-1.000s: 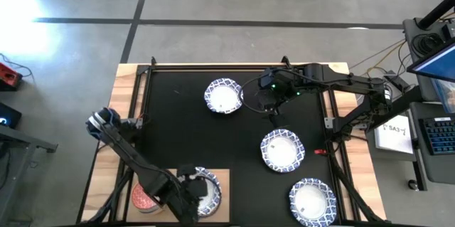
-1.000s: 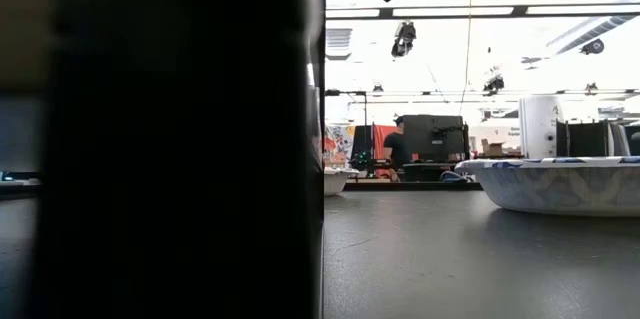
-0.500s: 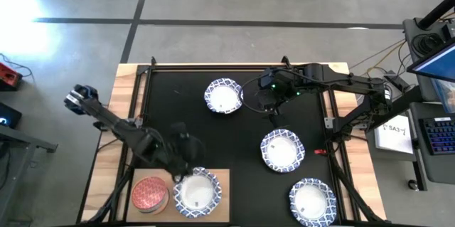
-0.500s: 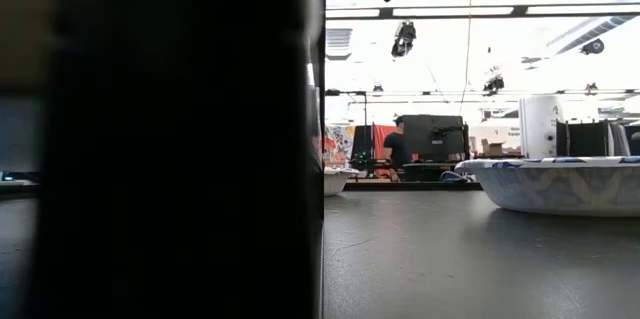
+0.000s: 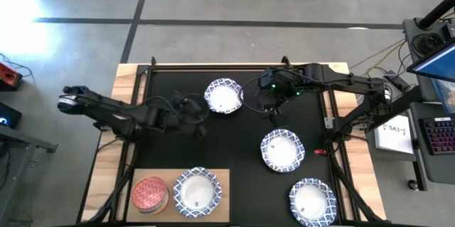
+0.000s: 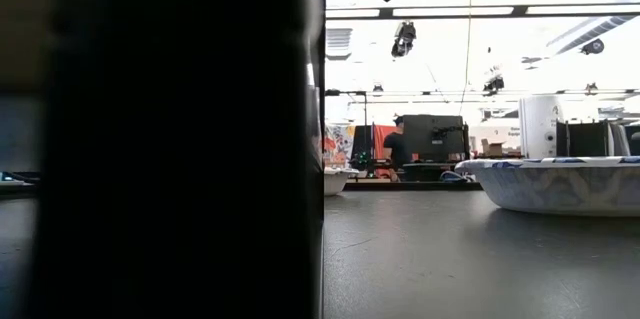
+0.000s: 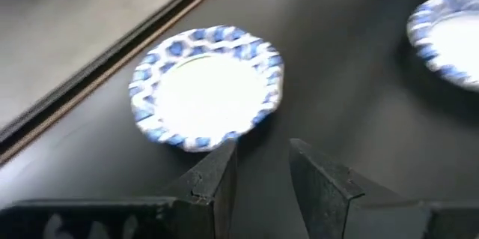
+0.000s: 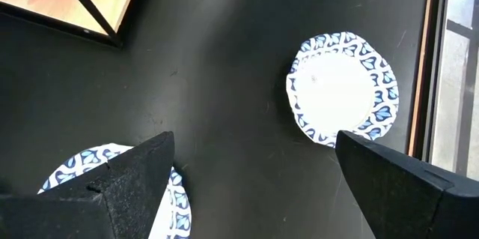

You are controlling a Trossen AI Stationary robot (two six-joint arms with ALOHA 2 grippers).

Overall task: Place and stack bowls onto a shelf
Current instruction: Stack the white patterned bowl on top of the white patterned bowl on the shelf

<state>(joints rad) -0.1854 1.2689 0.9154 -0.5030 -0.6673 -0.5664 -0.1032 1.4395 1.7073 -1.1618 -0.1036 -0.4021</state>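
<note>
Two bowls rest on the light-wood shelf [image 5: 222, 178] at the near left: a red-pink one [image 5: 149, 195] and a white one with a blue rim [image 5: 197, 192]. Three more white, blue-rimmed bowls sit on the black mat: far middle [image 5: 224, 97], right [image 5: 282, 149] and near right [image 5: 311, 201]. My left gripper [image 5: 196, 110] hangs just left of the far-middle bowl [image 7: 206, 85], fingers a little apart and empty [image 7: 262, 164]. My right gripper [image 5: 271, 104] hovers wide open right of that bowl, holding nothing [image 8: 254, 186].
Black frame rails [image 5: 142, 113] run along the mat's left and right sides over the wooden table edges. In the low view a dark block [image 6: 180, 139] close to the camera hides the left half. Bare mat lies between the bowls.
My left gripper has drawn away from the white bowl on the shelf. It swung toward the table's far edge, up to the far-middle bowl, turning as it went. The white bowl stays on the shelf beside the red-pink one.
</note>
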